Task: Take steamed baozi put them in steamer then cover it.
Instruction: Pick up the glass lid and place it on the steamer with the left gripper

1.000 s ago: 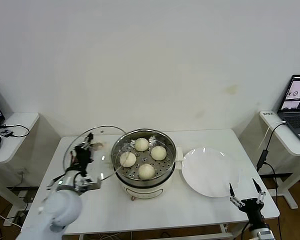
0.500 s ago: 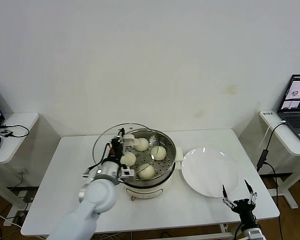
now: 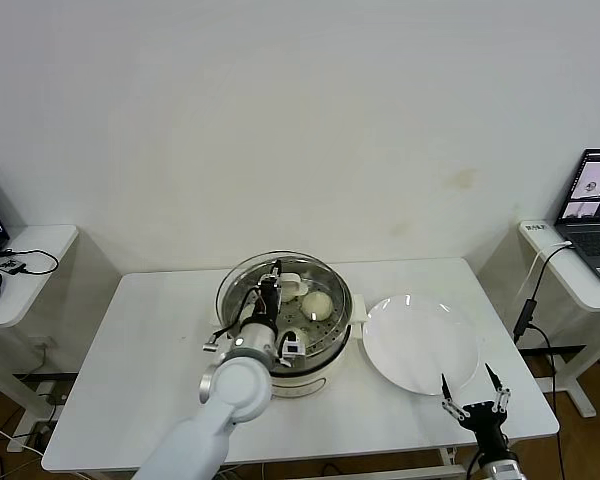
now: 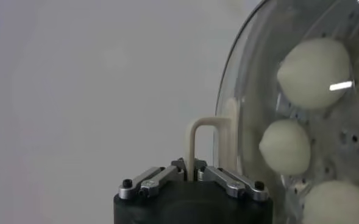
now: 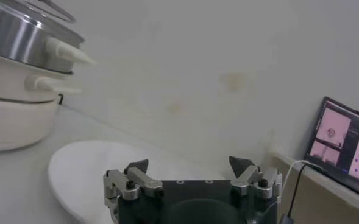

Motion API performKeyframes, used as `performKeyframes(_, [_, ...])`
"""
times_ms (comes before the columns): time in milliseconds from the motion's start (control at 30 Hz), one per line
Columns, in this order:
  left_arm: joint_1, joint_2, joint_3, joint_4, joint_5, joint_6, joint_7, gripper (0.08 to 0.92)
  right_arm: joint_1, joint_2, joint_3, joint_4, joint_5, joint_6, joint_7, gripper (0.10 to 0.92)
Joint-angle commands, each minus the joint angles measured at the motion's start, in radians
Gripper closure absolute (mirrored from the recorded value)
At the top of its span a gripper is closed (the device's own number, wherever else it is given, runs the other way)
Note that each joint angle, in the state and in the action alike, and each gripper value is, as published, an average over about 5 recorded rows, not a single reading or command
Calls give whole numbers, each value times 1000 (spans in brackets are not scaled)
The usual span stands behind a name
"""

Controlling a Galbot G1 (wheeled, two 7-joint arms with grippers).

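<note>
The steamer [image 3: 330, 342] stands mid-table, a steel pot on a cream base. My left gripper [image 3: 272, 286] is shut on the cream handle [image 4: 202, 125] of the glass cover [image 3: 242, 272] and holds the cover over the pot's mouth. Whether the cover's rim rests on the pot I cannot tell. One steamed baozi [image 3: 317, 302] shows whole on the tray; my arm and the cover's handle partly hide the others. In the left wrist view, four baozi [image 4: 313, 64] show through the glass [image 4: 252, 91], past my left gripper [image 4: 193, 173]. My right gripper [image 3: 472, 398] hangs open at the table's front right, empty.
A flat white plate [image 3: 420, 345] lies right of the steamer, close to my right gripper [image 5: 191, 165]; the right wrist view shows the plate [image 5: 81, 170] and the steamer's side handles [image 5: 66, 52]. Side desks stand at both edges, the right one with a laptop [image 3: 592, 205].
My left gripper has carried the cover rightward from beside the steamer to above its mouth, partly hiding most baozi. The right gripper has shifted slightly lower along the table's front edge.
</note>
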Motion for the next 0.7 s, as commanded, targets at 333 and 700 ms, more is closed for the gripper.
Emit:
performKeyframes(333, [6, -51, 18, 39, 47, -4, 17, 856, -3, 0, -5, -5, -6, 5, -2, 203])
performKeyframes(700, [18, -68, 5, 42, 19, -3, -9, 855, -7, -1, -14, -7, -9, 8, -5, 203])
